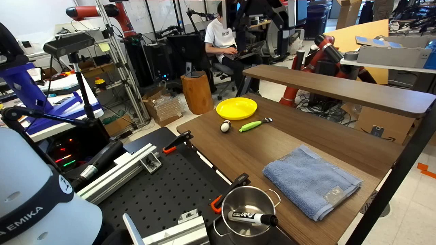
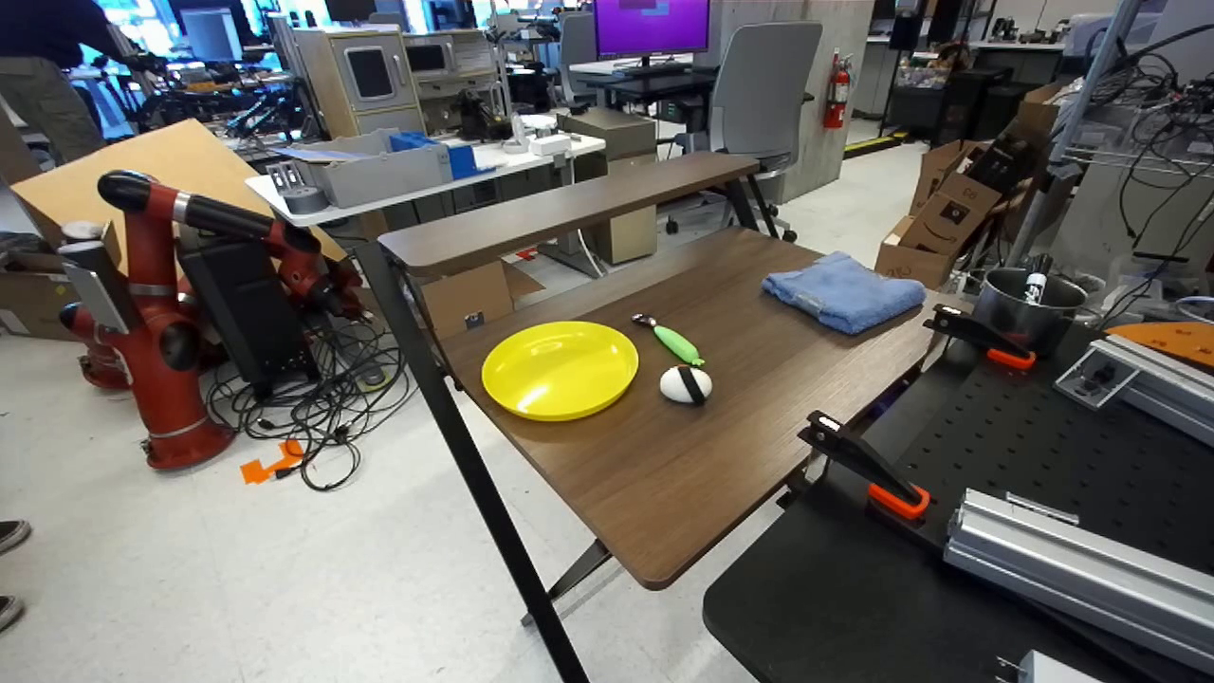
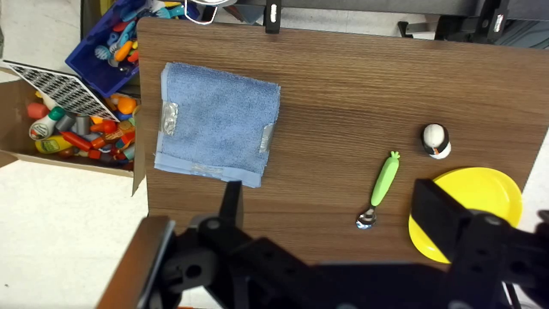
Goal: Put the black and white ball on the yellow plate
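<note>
The black and white ball [image 1: 225,126] lies on the brown table beside the yellow plate, apart from it. It is small and white with a black band in both exterior views [image 2: 686,385], and shows an orange mark in the wrist view [image 3: 435,140]. The yellow plate [image 1: 236,109] is round, shallow and bare, near a table corner [image 2: 560,370]. In the wrist view one finger covers part of the plate [image 3: 484,189]. My gripper [image 3: 329,185] is open and empty, high above the table, with the ball up and right of its jaws. It is near the top edge of both exterior views.
A green-handled spoon [image 3: 385,180] lies near the ball and plate. A folded blue towel [image 1: 311,180] lies farther along the table. A metal pot [image 1: 248,204] holding a marker stands by the table edge with black clamps. A raised shelf [image 2: 579,204] runs along the table's far side.
</note>
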### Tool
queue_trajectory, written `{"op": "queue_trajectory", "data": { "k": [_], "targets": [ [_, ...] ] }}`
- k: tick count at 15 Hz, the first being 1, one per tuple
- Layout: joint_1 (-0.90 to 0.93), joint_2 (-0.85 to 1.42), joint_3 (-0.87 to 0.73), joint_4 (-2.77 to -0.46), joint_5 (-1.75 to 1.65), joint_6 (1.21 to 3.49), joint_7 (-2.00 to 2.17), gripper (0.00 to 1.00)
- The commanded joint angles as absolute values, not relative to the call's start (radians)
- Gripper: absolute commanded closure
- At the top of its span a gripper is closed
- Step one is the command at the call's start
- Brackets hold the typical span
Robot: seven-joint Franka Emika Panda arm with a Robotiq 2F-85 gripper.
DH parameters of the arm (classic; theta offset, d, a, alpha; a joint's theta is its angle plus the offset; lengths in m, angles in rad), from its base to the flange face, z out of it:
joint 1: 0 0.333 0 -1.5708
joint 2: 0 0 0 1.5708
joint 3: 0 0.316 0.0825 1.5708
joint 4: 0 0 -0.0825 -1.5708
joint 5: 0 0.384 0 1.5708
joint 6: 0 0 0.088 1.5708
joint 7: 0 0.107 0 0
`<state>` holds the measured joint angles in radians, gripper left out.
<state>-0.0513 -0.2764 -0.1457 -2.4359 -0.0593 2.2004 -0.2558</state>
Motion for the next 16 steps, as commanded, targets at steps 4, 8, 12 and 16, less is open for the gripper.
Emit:
{"op": "queue_trajectory", "data": {
  "k": [4,8,12,16],
  "targets": [
    [-0.060,-0.263,-0.138,-2.432,-0.058,2.212,-0.255,0.00],
    [-0.059,-0.192,-0.143,-2.404,-0.040,2.241,-0.254,0.00],
    [-0.072,-0.064,-0.151,-2.350,-0.018,2.305,-0.264,0.00],
    [-0.102,0.072,-0.148,-2.272,0.046,2.351,-0.280,0.00]
  ]
}}
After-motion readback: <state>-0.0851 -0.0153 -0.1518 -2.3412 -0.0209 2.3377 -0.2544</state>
